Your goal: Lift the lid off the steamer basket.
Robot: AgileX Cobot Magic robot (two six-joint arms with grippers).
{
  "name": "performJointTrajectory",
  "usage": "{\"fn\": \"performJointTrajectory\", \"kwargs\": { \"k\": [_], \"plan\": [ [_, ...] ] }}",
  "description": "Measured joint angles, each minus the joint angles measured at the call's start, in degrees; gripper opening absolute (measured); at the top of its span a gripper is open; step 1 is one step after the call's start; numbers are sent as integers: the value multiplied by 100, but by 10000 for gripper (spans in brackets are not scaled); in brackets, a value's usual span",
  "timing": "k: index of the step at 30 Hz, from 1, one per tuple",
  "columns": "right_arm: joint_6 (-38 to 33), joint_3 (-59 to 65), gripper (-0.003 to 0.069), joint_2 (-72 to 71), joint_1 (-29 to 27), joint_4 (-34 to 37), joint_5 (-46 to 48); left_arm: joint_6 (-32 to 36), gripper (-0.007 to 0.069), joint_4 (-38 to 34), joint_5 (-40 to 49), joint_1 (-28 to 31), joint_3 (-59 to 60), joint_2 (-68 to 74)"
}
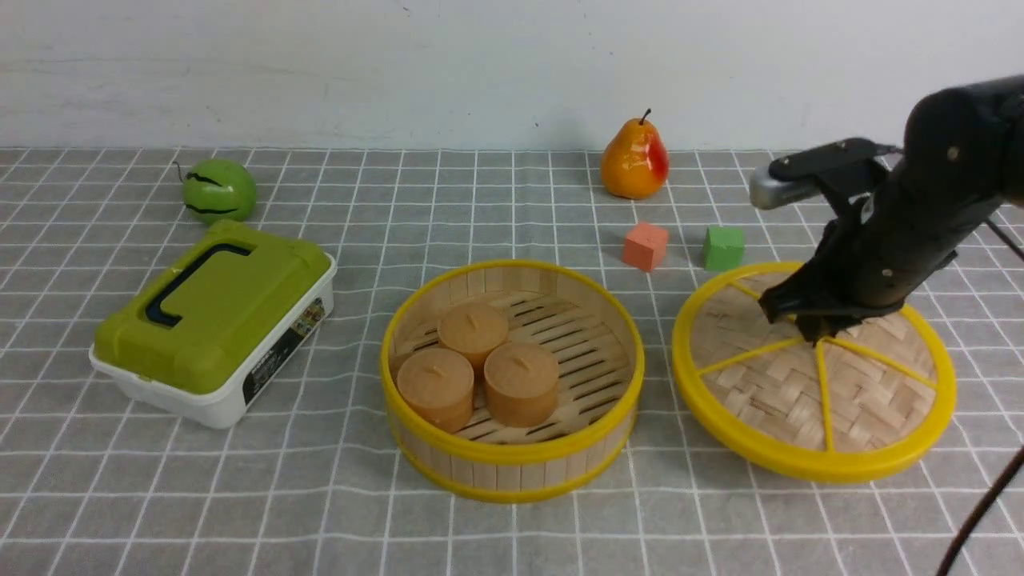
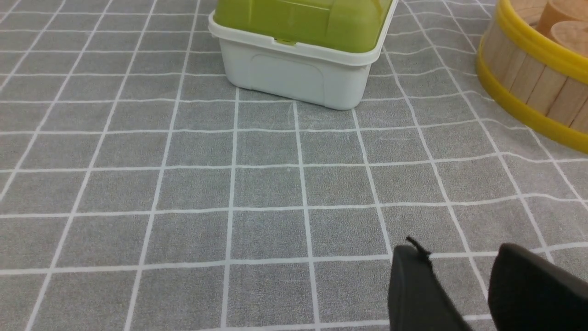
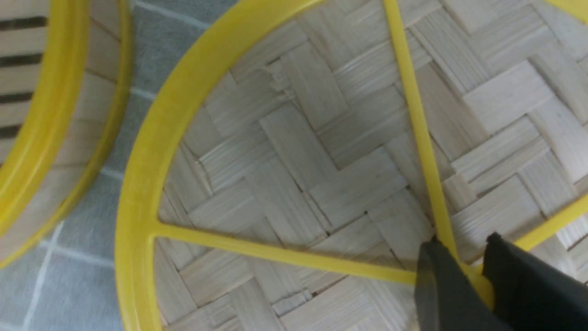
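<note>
The right tool (image 1: 814, 326) is holding the round lid (image 1: 868, 400) by its middle, just beside the basket (image 1: 512, 472). The left tool (image 2: 459, 262) looks open, I think.

The robot's right arm (image 1: 904, 216) is glossy black with rounded joint housings, small pale round spots, a silvery-grey rounded end piece, a thin black cable (image 1: 980, 512) and dark, narrow, blunt-tipped fingers (image 3: 519, 276).

The lid (image 1: 752, 384) is rough, matt woven bamboo with 5 smooth plastic spokes, the steamer basket (image 1: 512, 472) pale wooden slats under a plastic rim (slightly glossy), and the pear (image 1: 634, 160) smooth and shiny.
</note>
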Motion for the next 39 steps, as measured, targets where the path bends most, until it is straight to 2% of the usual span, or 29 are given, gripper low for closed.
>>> {"fn": "performJointTrajectory", "kwargs": {
  "k": [5,10,14,16,18,22,25,26,27,29,33,39],
  "plan": [
    [446,5,114,419,-25,-158,-426,0,239,0,0,0,0,0],
    [554,-16,352,504,-29,-200,-367,0,239,0,0,0,0,0],
    [506,-122,482,92,-29,-162,106,0,239,0,5,0,0,0],
    [348,-144,501,-346,-11,-122,313,0,239,0,5,0,0,0],
    [195,-154,486,-997,11,-49,548,0,239,0,5,0,0,0],
    [-5,-147,386,-1964,22,200,808,0,239,0,5,0,0,0],
    [-241,204,185,-3054,22,547,895,0,239,0,5,0,0,0],
    [-242,235,160,-3111,22,585,906,0,239,0,5,0,0,0],
    [-265,488,86,-3453,22,692,930,0,239,0,5,0,0,0],
    [-294,874,10,-4015,22,802,956,0,239,0,5,0,0,0],
    [-329,1927,-22,-5148,22,963,984,0,239,0,5,0,0,0],
    [-346,3438,-22,-6731,22,885,1053,0,239,0,5,0,0,0]
  ]
}}
